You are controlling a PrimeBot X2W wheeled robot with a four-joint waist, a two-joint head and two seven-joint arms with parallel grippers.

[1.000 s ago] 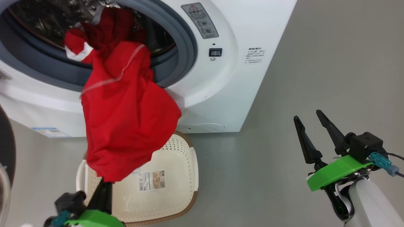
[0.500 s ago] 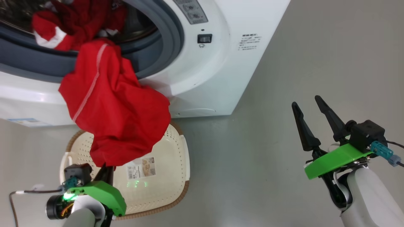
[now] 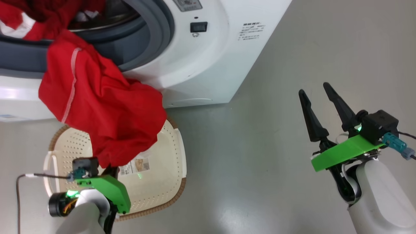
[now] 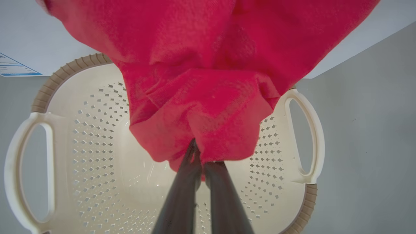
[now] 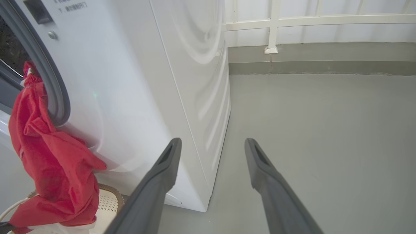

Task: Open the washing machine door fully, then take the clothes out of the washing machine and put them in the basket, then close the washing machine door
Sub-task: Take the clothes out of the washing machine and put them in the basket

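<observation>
So the washing machine [image 3: 211, 65] sits upper left, red jersey [image 3: 107, 107] trailing out of it down over the basket [image 3: 162, 182] at lower left. Left gripper [image 4: 200, 159] is pinched tight on the jersey's low end (right gripper [image 3: 320, 104] idles wide open, empty). I'd drag the rest clear before letting go.

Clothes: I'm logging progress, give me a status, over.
Left claw shut on the clothes, above the basket. Right claw open, empty, off to the side. Clothes drape from the washing machine mouth, upper end inside.
</observation>
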